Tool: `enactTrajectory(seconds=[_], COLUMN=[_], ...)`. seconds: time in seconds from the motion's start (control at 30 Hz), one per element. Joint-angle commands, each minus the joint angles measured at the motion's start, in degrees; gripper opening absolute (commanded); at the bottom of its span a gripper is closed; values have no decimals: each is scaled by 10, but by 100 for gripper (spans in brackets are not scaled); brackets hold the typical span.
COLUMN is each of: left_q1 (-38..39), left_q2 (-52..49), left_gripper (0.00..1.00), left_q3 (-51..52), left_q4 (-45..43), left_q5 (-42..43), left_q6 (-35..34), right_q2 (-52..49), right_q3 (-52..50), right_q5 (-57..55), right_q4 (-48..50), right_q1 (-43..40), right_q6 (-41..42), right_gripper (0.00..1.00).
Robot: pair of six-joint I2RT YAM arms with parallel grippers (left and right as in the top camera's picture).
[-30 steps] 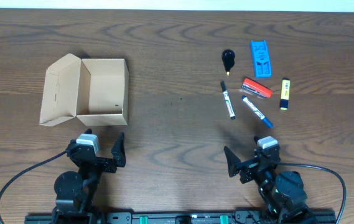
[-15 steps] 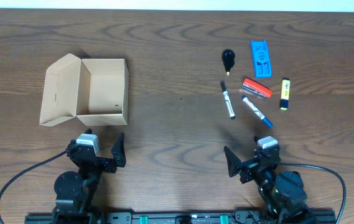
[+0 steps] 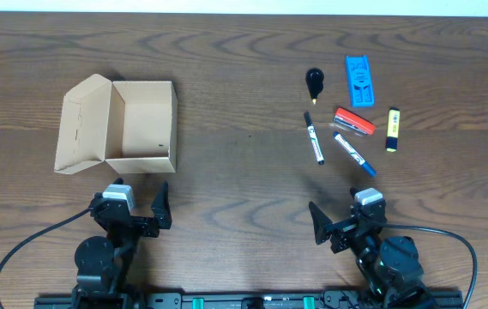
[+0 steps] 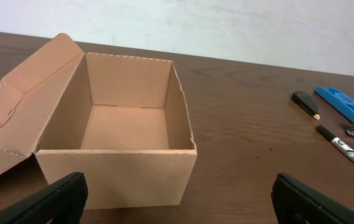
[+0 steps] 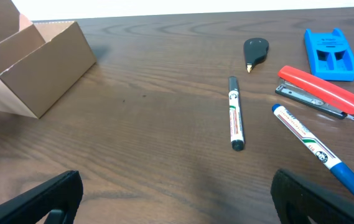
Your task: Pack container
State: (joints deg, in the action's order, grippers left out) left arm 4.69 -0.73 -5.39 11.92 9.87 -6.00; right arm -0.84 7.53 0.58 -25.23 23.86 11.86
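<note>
The container (image 3: pixel 143 126) is a tan cardboard box, open and empty, with its lid flap (image 3: pixel 82 124) folded out to the left. It takes up the left half of the left wrist view (image 4: pixel 116 168) and shows at the far left of the right wrist view (image 5: pixel 38 61). My left gripper (image 3: pixel 132 208) is open and empty just in front of the box (image 4: pixel 177 202). My right gripper (image 3: pixel 346 225) is open and empty (image 5: pixel 177 199), in front of a black marker (image 3: pixel 314 140) (image 5: pixel 235 120) and a blue marker (image 3: pixel 354 154) (image 5: pixel 316 152).
At the right lie a red stapler (image 3: pixel 354 121), a blue plastic piece (image 3: pixel 359 81), a yellow highlighter (image 3: pixel 392 130) and a small black pointed object (image 3: pixel 314 81). Bare wood lies between the box and these items.
My left gripper has edged very slightly to the left. Nothing else has moved.
</note>
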Motion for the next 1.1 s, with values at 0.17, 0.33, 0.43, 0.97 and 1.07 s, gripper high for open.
enactTrajectory(seconds=[0.17, 0.33, 0.43, 0.97, 1.07], left_q1=[-2, -2, -2, -2, -2], left_q2=[5, 4, -8, -457, -548], left_gripper=[95, 95, 95, 95, 95], left_q3=[15, 8, -25, -365, -412], left_q4=[0, -21, -9, 98, 102], left_q5=[31, 87, 91, -15, -13], left_q6=[-24, -23, -11, 140, 139], right_q2=[5, 5, 5, 5, 5], right_q3=[-3, -3, -3, -3, -3], right_q5=[-3, -3, -3, -3, -3], right_q4=[2, 2, 2, 2, 2], right_q1=[5, 5, 5, 5, 5], right_q6=[-8, -8, -8, -8, -8], right_gripper=[99, 99, 99, 99, 99])
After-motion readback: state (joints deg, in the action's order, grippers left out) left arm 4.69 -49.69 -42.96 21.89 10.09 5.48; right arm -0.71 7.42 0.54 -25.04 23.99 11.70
